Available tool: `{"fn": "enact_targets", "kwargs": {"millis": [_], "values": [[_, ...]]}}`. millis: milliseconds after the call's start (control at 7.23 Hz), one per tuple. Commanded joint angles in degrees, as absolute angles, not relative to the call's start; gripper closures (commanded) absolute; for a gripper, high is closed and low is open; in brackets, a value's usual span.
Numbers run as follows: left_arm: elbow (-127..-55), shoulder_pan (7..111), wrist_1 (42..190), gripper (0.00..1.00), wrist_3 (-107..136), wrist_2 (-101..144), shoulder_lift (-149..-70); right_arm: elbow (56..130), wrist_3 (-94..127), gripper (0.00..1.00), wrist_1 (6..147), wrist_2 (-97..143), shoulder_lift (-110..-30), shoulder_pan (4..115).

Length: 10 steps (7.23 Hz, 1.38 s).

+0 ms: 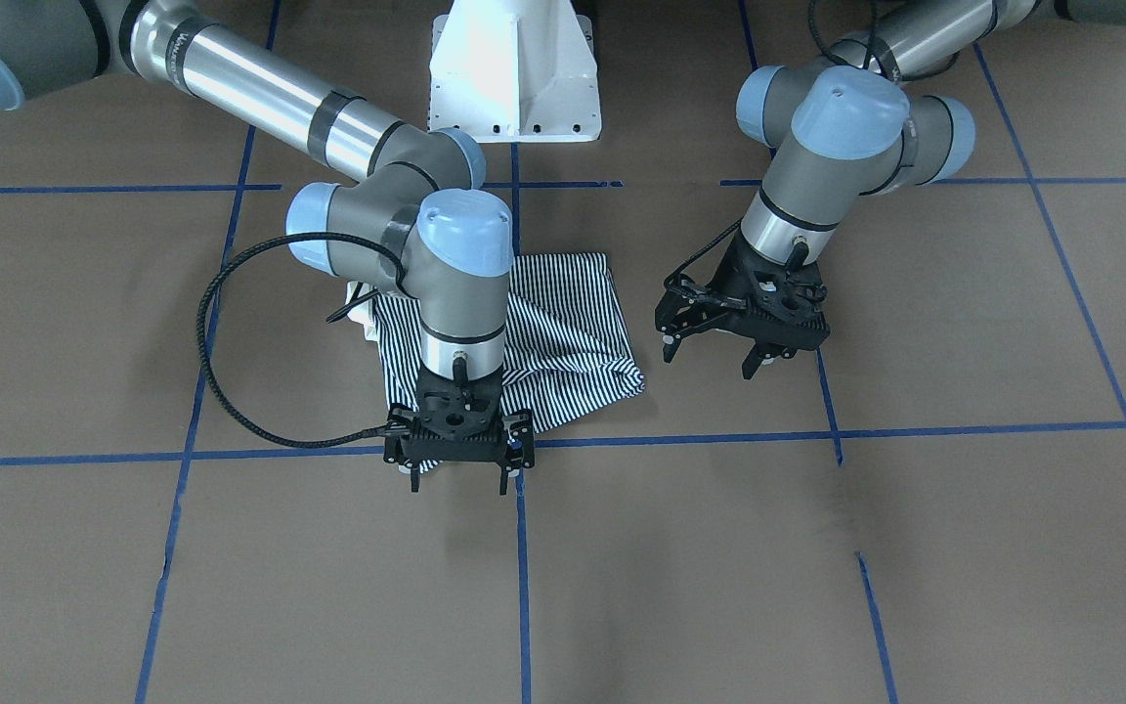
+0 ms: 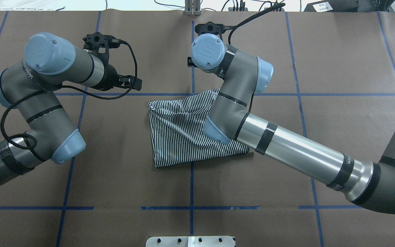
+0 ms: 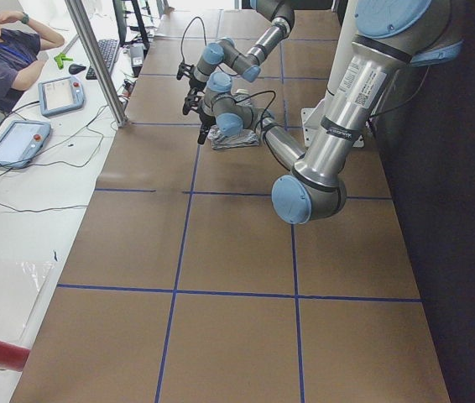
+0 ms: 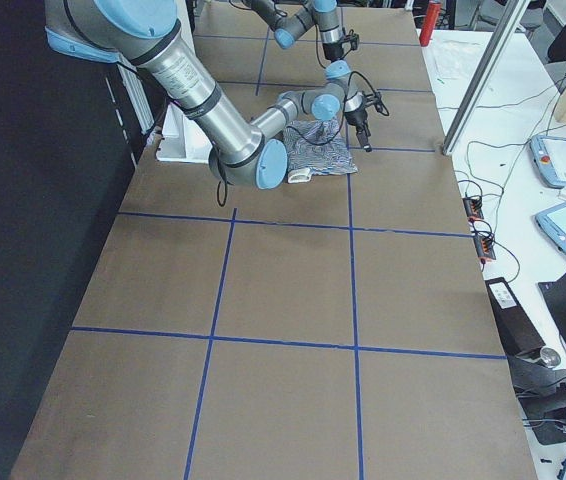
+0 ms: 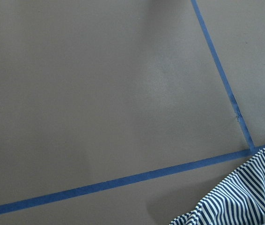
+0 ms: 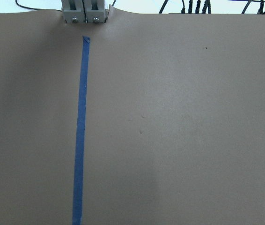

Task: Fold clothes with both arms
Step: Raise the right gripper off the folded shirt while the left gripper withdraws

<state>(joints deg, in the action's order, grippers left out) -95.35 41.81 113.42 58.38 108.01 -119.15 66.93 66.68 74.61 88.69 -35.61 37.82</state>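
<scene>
The navy-and-white striped polo shirt [image 1: 573, 323] lies bunched into a rough folded square near the middle of the brown paper-covered desk [image 1: 817, 567], a little way out from the white pedestal base [image 1: 516, 78]. The silver-grey tubular right arm [image 2: 286, 147] reaches across the shirt. Its black right pincer [image 1: 458, 486] points down at the shirt's edge farthest from the base, over a blue tape line [image 1: 719, 432], with fingers spread and nothing gripped that I can see. The black left pincer [image 1: 709, 362] hangs beside the shirt, clear of the cloth, its fingers spread wide as well.
</scene>
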Motion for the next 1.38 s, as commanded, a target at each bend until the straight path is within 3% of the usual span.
{"fn": "enact_targets", "kwargs": {"millis": [0,1244], "values": [[-90.6,36.2,112.9,0.0,63.0,100.1,-123.0,68.5,66.3,0.0,74.8,94.9,-35.5,41.0],[-85.3,30.6,112.9,0.0,63.6,95.6,-125.2,72.6,66.4,0.0,74.6,95.0,-39.5,40.8]]}}
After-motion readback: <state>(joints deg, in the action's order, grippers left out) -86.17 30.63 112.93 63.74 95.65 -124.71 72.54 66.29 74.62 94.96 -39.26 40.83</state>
